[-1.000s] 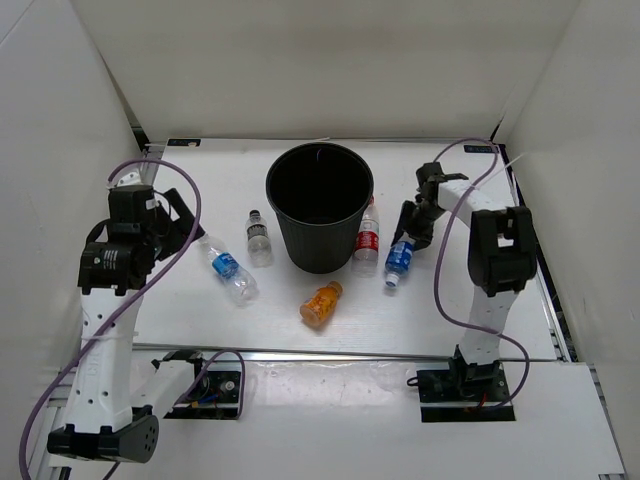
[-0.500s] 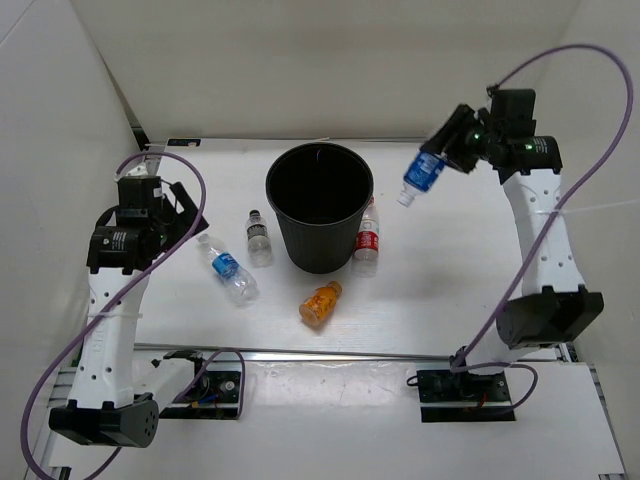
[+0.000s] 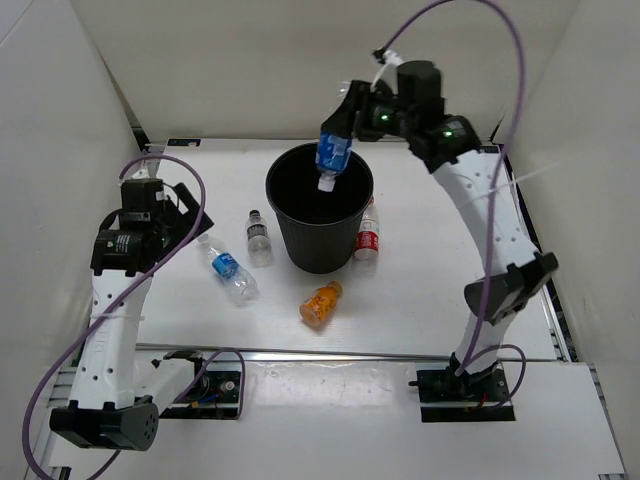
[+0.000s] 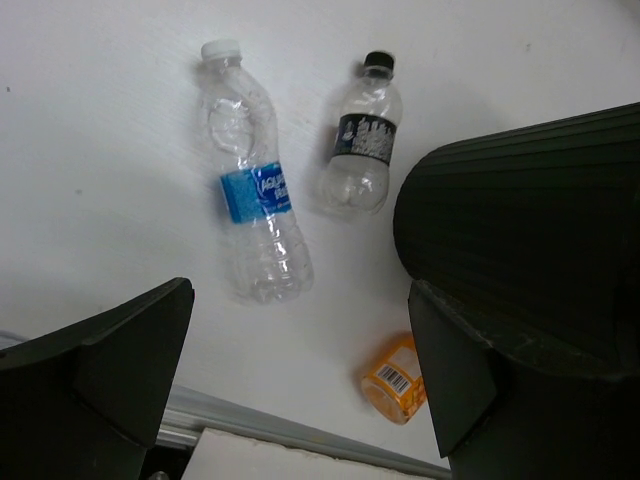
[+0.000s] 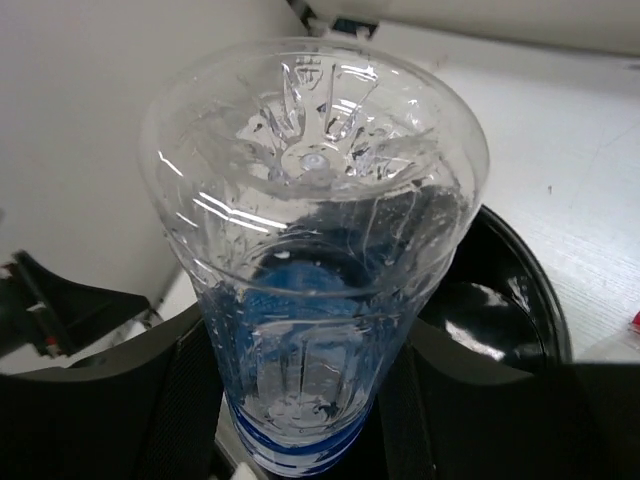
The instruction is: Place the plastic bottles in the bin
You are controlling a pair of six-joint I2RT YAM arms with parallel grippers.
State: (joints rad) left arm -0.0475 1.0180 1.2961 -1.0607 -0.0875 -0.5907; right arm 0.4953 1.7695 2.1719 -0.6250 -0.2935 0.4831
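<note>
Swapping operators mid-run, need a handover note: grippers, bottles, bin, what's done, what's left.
Right gripper: shut on a blue-label bottle, held cap-down over the bin mouth, not released.
Left gripper: open, empty, above the table left of the bin.
On the table: second blue-label bottle and black-capped bottle left of the bin, red-label bottle beside its right wall, orange bottle in front.
Done: no bottle in the bin yet.
Left: drop the held one, then the other four.
</note>
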